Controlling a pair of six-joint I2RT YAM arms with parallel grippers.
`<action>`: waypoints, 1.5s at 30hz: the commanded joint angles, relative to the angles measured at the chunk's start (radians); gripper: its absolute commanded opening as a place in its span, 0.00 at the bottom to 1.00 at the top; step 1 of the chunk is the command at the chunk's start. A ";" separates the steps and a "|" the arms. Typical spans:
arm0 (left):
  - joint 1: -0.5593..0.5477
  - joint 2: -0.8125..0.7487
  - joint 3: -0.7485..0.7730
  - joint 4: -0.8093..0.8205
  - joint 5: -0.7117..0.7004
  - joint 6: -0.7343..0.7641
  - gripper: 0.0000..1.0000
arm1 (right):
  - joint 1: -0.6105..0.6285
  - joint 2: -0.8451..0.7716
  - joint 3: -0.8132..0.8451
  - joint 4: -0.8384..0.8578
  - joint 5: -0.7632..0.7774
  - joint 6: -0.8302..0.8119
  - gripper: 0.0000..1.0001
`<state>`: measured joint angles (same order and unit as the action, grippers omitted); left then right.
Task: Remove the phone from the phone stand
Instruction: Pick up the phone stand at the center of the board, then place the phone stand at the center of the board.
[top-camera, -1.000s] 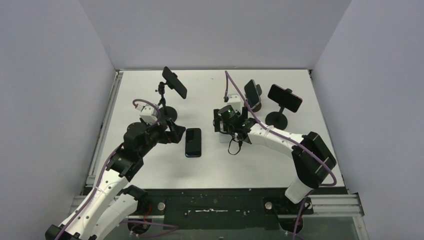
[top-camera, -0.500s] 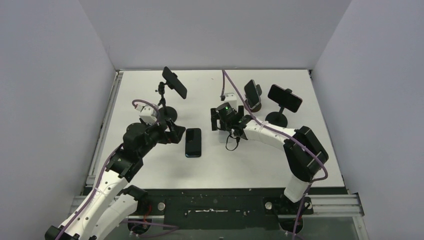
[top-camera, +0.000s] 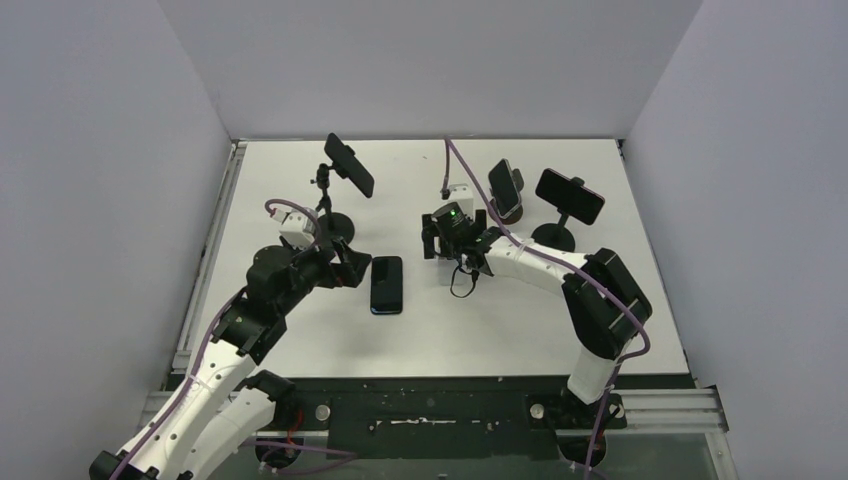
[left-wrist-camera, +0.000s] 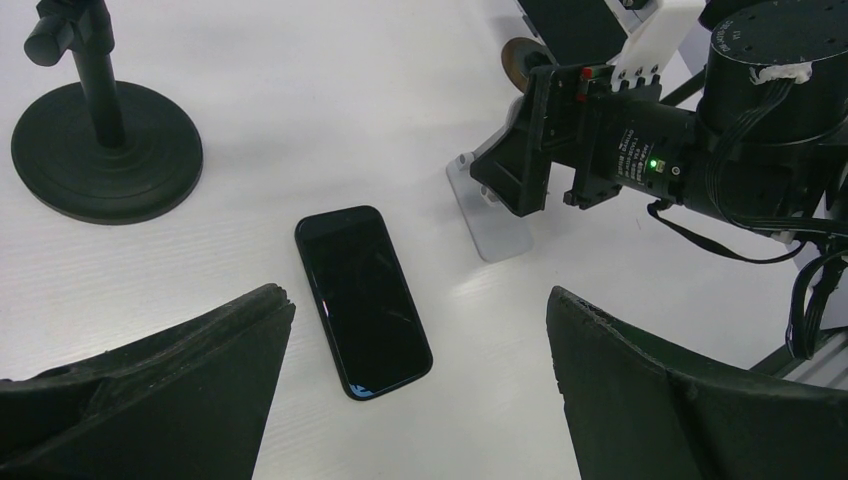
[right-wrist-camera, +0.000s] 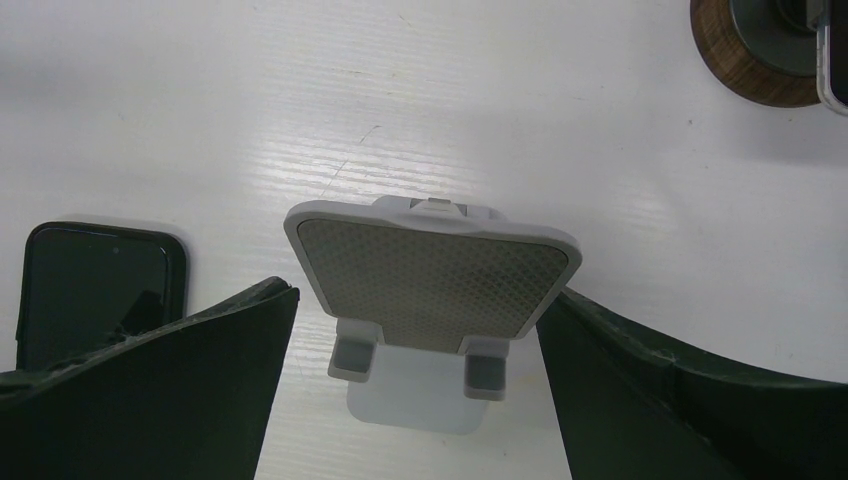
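A black phone (top-camera: 386, 284) lies flat and screen-up on the white table. My left gripper (top-camera: 350, 268) hovers just left of it. In the left wrist view the phone (left-wrist-camera: 363, 300) lies between and beyond the wide-open left gripper (left-wrist-camera: 417, 295), which holds nothing. A white phone stand (right-wrist-camera: 432, 280) with a grey dotted pad stands bare, with no phone on it. My right gripper (right-wrist-camera: 418, 295) is open and straddles it, one finger close to each side edge. In the top view the right gripper (top-camera: 450, 255) covers most of that stand.
A dark phone sits clamped on a tall black stand (top-camera: 335, 222) at the back left. Two more phones rest on stands at the back right, one wooden-based (top-camera: 505, 188) and one black (top-camera: 568, 196). The right arm's cable (top-camera: 462, 285) loops in the air beside its gripper.
The right arm has drawn its gripper slightly back and to the left over the white stand, and its jaws have narrowed a little. The left arm and the flat phone have not moved.
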<state>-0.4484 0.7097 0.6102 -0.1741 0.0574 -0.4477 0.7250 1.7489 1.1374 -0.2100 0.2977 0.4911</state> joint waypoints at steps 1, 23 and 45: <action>-0.006 -0.009 -0.006 0.053 0.002 0.009 0.97 | -0.008 0.002 0.036 0.034 0.015 0.000 0.90; -0.007 -0.009 -0.008 0.058 0.009 0.007 0.97 | -0.012 -0.041 0.078 0.035 0.108 0.016 0.55; -0.027 -0.038 -0.006 0.045 -0.007 0.006 0.97 | -0.175 0.431 0.765 -0.151 0.160 0.251 0.52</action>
<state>-0.4644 0.6914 0.5991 -0.1684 0.0574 -0.4477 0.5617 2.1349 1.7805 -0.3164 0.4099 0.6907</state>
